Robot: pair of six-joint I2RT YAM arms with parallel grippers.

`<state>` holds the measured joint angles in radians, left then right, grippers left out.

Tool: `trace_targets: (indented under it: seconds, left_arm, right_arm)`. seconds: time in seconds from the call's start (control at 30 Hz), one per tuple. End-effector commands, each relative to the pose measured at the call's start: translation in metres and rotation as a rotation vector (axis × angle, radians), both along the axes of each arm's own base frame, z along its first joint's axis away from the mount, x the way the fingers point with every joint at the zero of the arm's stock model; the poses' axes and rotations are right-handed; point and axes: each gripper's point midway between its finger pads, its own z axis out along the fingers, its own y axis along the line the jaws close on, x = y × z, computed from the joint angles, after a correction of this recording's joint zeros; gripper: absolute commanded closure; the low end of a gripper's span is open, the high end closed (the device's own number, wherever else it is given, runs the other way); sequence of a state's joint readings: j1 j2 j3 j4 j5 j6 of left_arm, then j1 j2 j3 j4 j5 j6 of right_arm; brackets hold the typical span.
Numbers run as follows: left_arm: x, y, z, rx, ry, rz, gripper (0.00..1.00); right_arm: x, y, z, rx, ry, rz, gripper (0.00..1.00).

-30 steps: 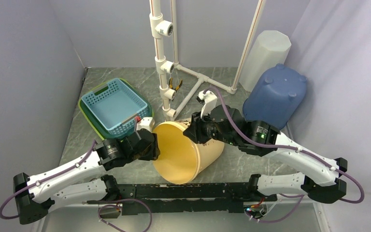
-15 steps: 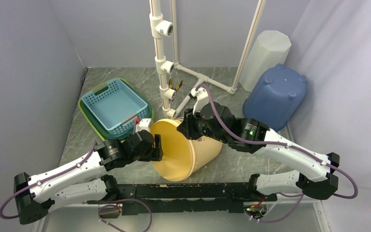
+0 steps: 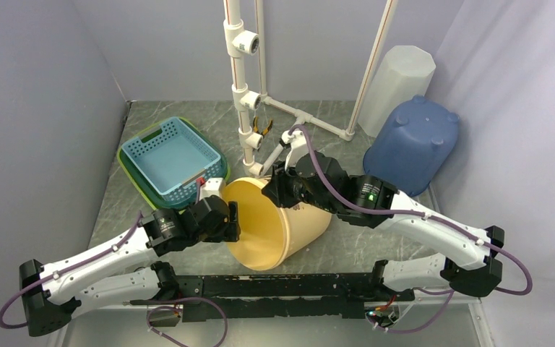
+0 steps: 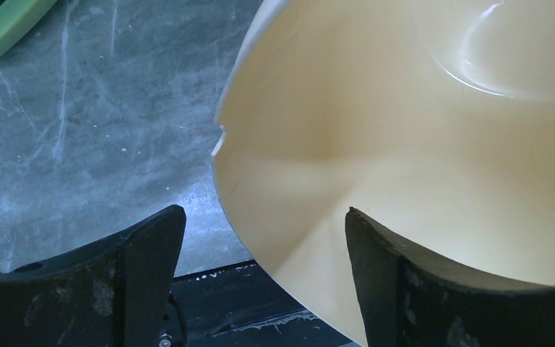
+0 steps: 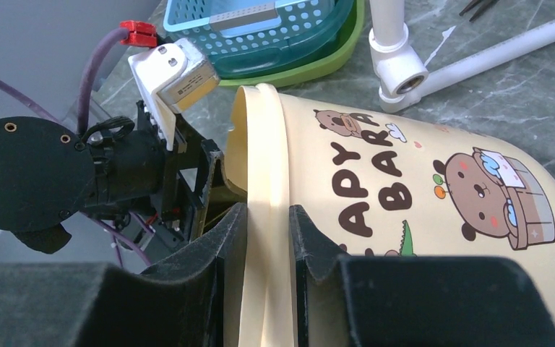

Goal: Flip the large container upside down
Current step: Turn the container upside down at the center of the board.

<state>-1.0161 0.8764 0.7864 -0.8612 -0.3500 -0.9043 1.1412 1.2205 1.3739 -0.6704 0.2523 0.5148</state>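
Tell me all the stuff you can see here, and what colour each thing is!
bucket: one, pale yellow with cartoon bears, lying on its side in the middle of the table
basket: one, light blue, back left, sitting in the trays
trays: two, one dark green and one light green, under the basket
pipe frame: one, white, standing at the back middle
tub: one, dark blue, upside down, back right
bin: one, white, tall, back right corner
table: one, grey marble, under everything
left gripper: one, black, open, a finger on each side of the bucket's rim
right gripper: one, black, shut on the bucket's rim
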Motion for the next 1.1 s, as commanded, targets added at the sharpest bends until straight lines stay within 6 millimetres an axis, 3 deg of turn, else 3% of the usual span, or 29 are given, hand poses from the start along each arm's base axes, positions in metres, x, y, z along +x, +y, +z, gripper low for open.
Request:
trace_targets:
  seconds: [0.0,0.2,0.37,0.53,0.73,0.9,1.07]
  left_arm:
    - [0.006,-0.001,0.015,-0.029,-0.037,0.030,0.15]
    - [0.008,-0.006,0.003,-0.042,-0.024,0.060,0.24]
    - [0.011,-0.005,-0.011,-0.060,-0.030,0.104,0.30]
    - [0.012,-0.010,-0.016,-0.096,-0.032,0.109,0.31]
    - [0.010,-0.004,-0.013,-0.063,-0.033,0.090,0.28]
    - [0.007,-0.002,-0.003,-0.049,-0.036,0.061,0.23]
    - [0.011,0.008,0.010,0.022,-0.055,0.066,0.19]
  right_arm:
    - [-0.020,-0.059,-0.095,-0.463,0.142,0.010,0.99]
    - [-0.024,-0.047,-0.094,-0.473,0.122,0.041,1.00]
    - [-0.023,-0.053,-0.104,-0.523,0.134,0.026,1.00]
    - [-0.022,-0.056,-0.118,-0.571,0.137,0.028,1.00]
    - [-0.022,-0.060,-0.117,-0.570,0.129,0.020,0.99]
    - [-0.023,-0.057,-0.102,-0.494,0.112,0.020,0.88]
    - [-0.021,-0.048,-0.083,-0.403,0.063,0.045,0.67]
